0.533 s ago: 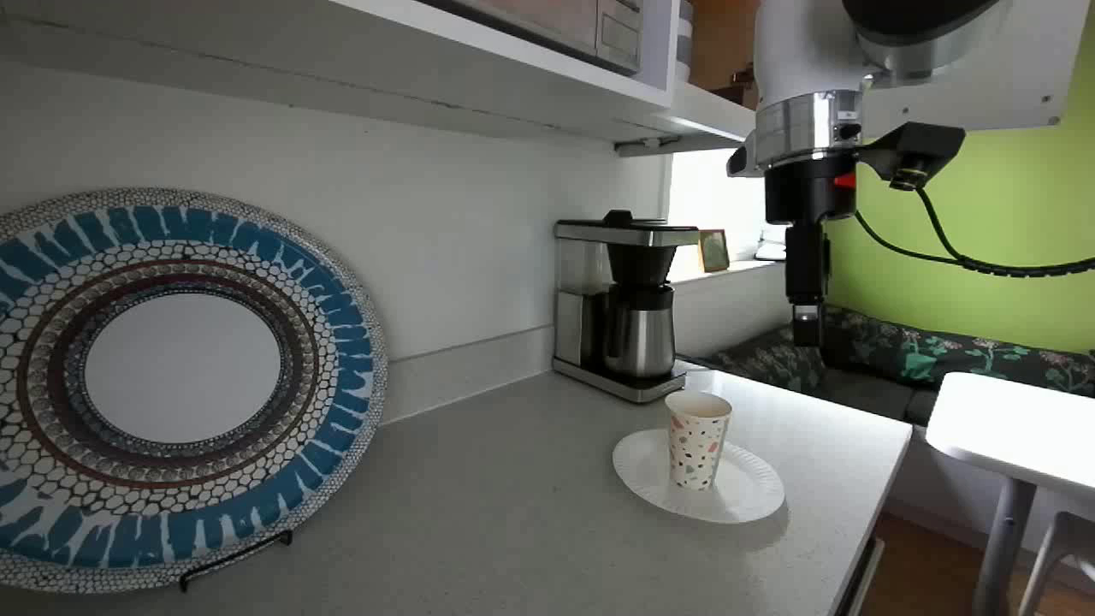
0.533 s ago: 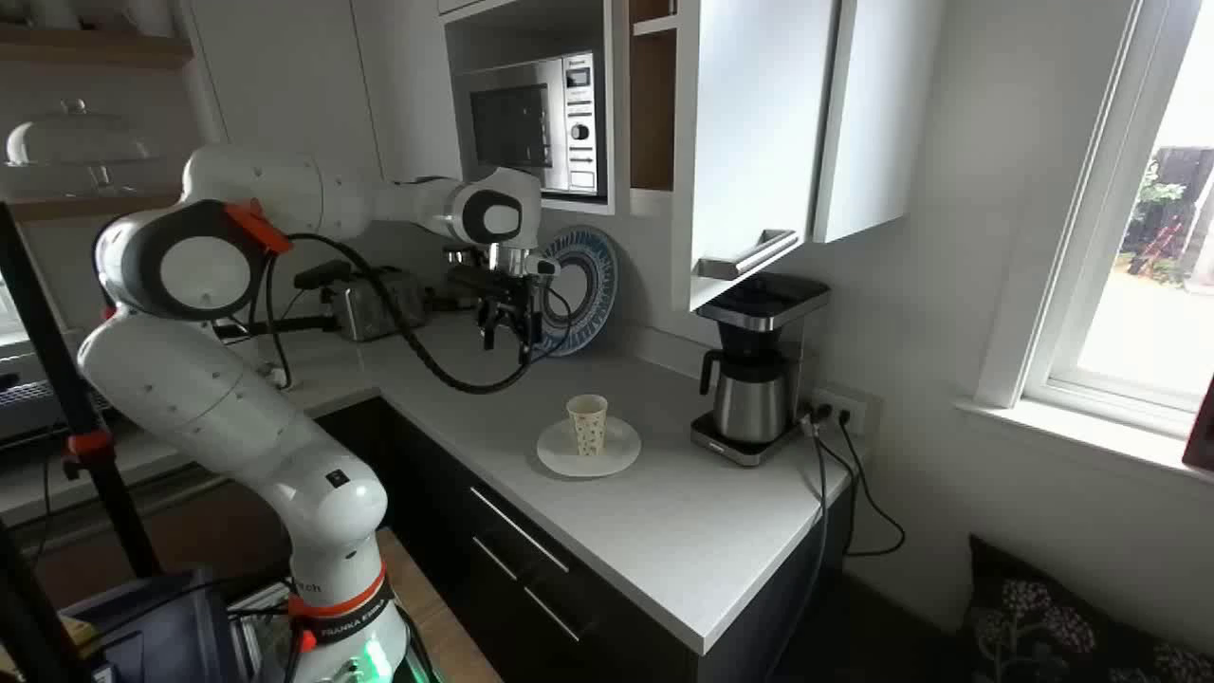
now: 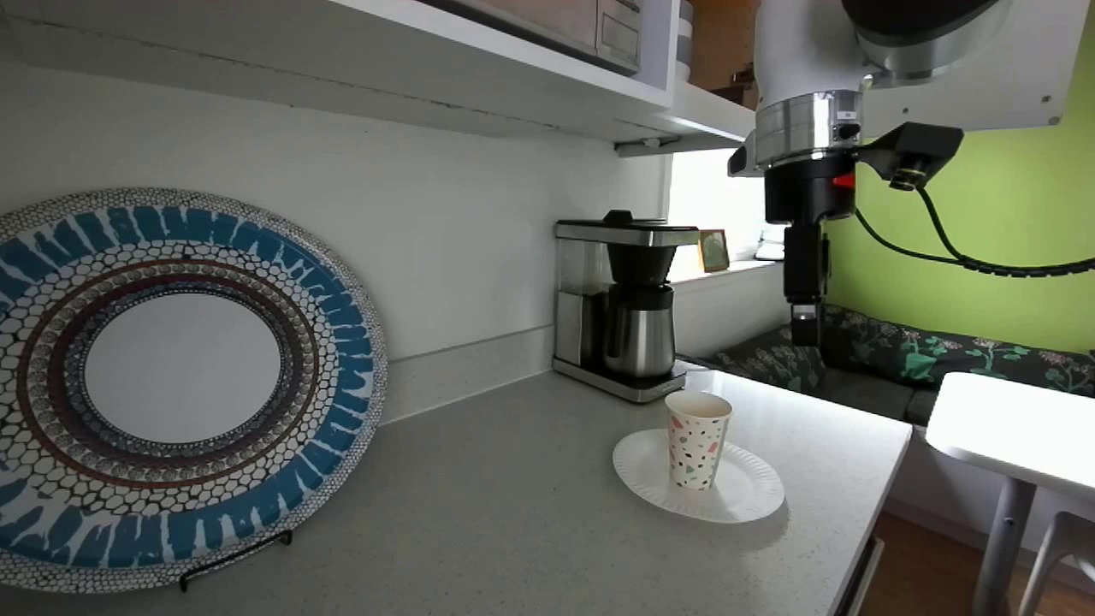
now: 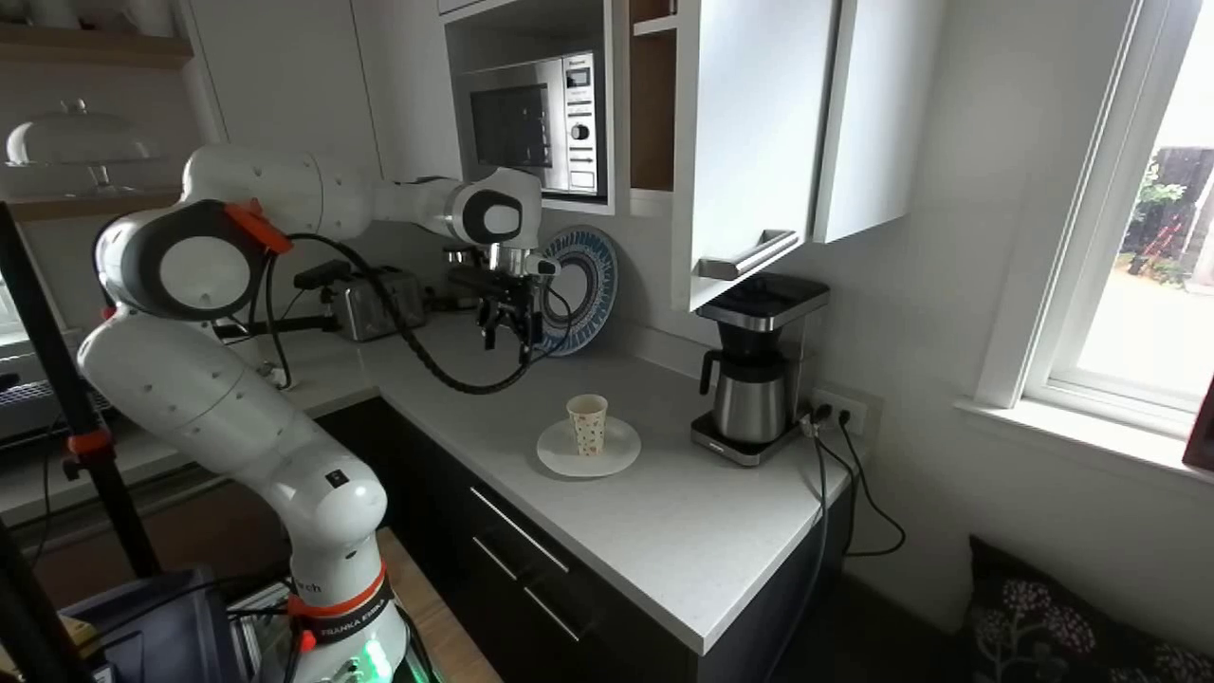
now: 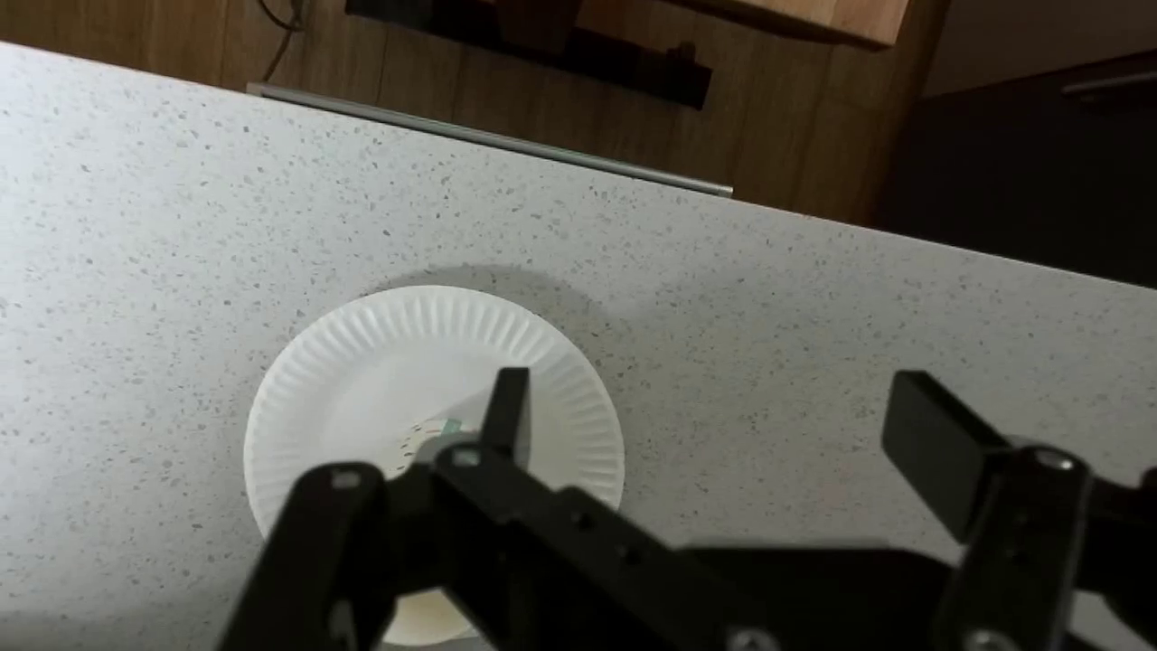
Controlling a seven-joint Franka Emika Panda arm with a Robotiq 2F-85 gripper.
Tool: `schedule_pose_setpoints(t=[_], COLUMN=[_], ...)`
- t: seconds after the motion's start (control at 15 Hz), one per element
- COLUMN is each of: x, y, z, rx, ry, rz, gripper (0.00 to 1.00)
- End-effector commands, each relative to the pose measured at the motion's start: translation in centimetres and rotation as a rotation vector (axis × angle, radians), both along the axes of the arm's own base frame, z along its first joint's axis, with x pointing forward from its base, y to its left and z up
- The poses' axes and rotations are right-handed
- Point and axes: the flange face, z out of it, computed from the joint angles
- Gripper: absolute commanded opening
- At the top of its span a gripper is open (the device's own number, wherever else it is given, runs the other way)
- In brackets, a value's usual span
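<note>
Movement: almost none since the earlier frame; the gripper (image 5: 714, 425) hangs nearly at the same place.
Grasp: not made; the gripper is spread wide, nothing inside it.
Cup (image 3: 698, 445): stands upright, not lifted, lower than the gripper and off to its side.
Plate (image 3: 751, 488): under the cup, flat on the worktop (image 3: 513, 522) below.

- You have air between your gripper (image 5: 710, 400) and the upright paper cup (image 3: 697, 449) on the paper plate (image 3: 753, 496).
- You could pass along the front of the counter (image 4: 654, 550).
- The coffee maker (image 3: 640, 342) stands near the paper plate, a gap between.
- Higher up, the cabinet door (image 4: 759, 123) obstructs you on that side.
- Mind the cable (image 4: 465, 386) drooping beside your gripper.
</note>
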Motion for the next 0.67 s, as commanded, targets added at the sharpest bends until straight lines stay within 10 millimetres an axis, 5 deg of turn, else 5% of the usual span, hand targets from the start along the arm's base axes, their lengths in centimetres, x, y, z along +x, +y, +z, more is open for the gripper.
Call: schedule_pose_setpoints(t=[0.0, 0.27, 0.6], x=[2.0, 4.3, 5.8], y=[-2.6, -5.9, -8.3], z=[-1.1, -2.8, -7.4], rx=[-0.03, -0.073, -0.068], ry=[-0.077, -0.189, -0.196], rz=[-0.169, -0.299, -0.411], gripper=[1.0, 1.0, 1.0])
